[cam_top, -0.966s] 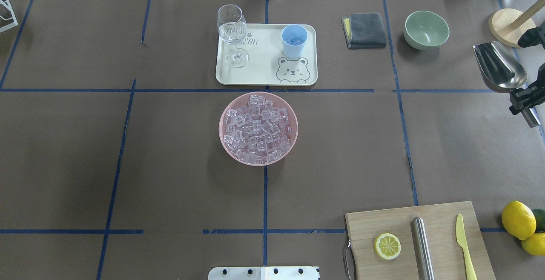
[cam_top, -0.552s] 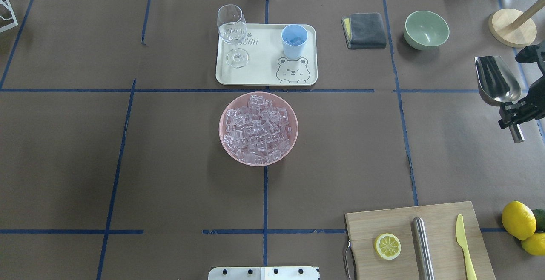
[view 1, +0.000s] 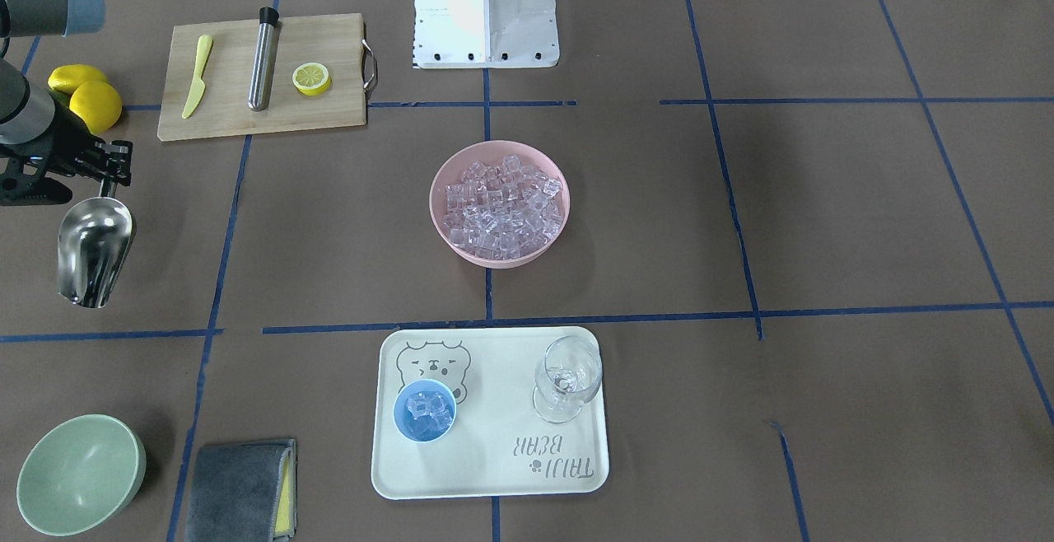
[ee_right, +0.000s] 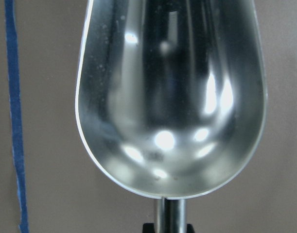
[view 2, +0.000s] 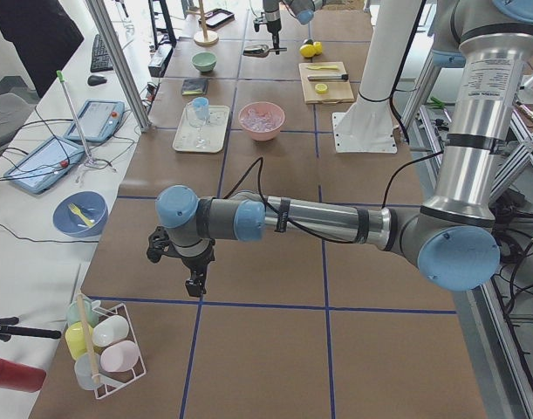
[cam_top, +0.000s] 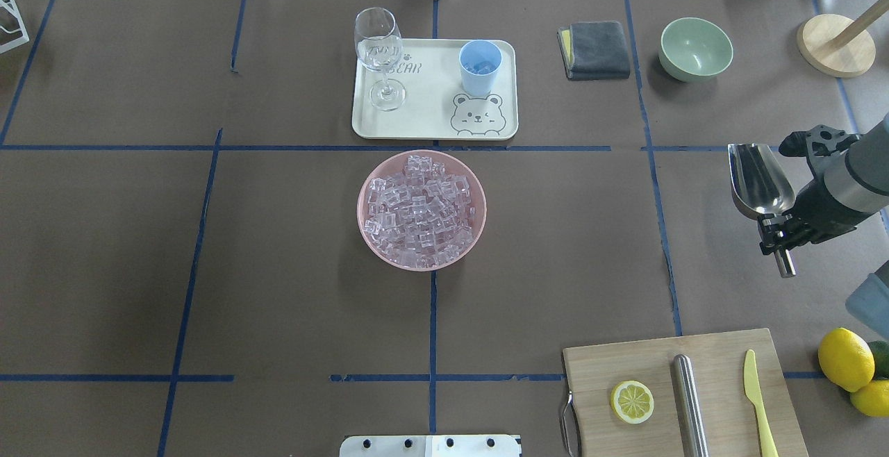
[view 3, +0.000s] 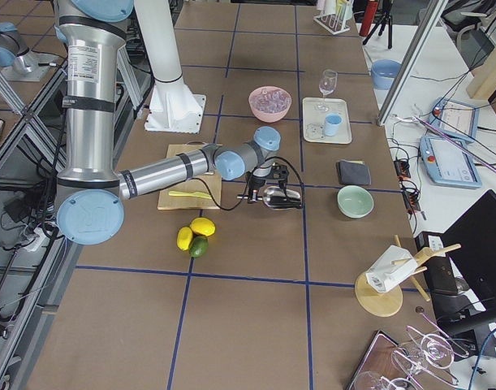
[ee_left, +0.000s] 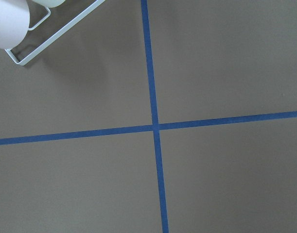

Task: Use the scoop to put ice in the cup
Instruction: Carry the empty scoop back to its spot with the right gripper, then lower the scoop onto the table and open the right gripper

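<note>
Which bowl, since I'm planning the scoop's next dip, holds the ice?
The pink bowl at the centre: it is heaped with clear ice cubes. The pale green bowl, beside the grey cloth, is empty.

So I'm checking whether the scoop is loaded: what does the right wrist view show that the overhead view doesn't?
Right wrist only: inside the scoop, close up, empty. Overhead only: the right end effector shut on its handle, the ice in the pink bowl, the cup on the tray. Both: the scoop over brown table with blue tape.
</note>
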`<control>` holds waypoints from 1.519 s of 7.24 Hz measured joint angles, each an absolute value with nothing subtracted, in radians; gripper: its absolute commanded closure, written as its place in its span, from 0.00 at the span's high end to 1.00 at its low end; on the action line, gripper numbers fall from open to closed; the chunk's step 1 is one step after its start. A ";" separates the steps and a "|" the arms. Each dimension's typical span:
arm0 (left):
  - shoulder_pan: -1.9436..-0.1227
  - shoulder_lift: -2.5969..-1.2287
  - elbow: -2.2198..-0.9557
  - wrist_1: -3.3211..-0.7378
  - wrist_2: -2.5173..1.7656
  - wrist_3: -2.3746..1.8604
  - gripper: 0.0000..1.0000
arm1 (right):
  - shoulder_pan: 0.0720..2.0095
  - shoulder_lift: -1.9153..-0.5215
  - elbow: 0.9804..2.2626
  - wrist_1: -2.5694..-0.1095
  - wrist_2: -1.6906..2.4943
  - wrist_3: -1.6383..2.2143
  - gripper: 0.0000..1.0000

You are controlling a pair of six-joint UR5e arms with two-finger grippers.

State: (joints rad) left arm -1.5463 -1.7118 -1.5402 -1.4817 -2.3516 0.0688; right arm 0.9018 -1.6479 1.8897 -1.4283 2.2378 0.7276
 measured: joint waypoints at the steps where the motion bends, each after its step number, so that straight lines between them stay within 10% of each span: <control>1: -1.546 -1.712 -1.540 -1.481 -2.352 0.068 1.00 | 0.887 -1.649 1.881 -1.426 2.242 0.731 0.00; 8: -1.545 -1.716 -1.533 -1.482 -2.352 0.061 1.00 | 0.834 -1.656 1.858 -1.447 2.270 0.733 0.00; 9: -1.545 -1.717 -1.532 -1.482 -2.352 0.061 1.00 | 0.831 -1.657 1.855 -1.450 2.275 0.734 0.13; 10: -1.545 -1.718 -1.531 -1.482 -2.352 0.061 1.00 | 0.829 -1.658 1.854 -1.451 2.277 0.734 0.92; 11: -1.545 -1.718 -1.531 -1.482 -2.352 0.061 1.00 | 0.829 -1.658 1.854 -1.450 2.278 0.734 1.00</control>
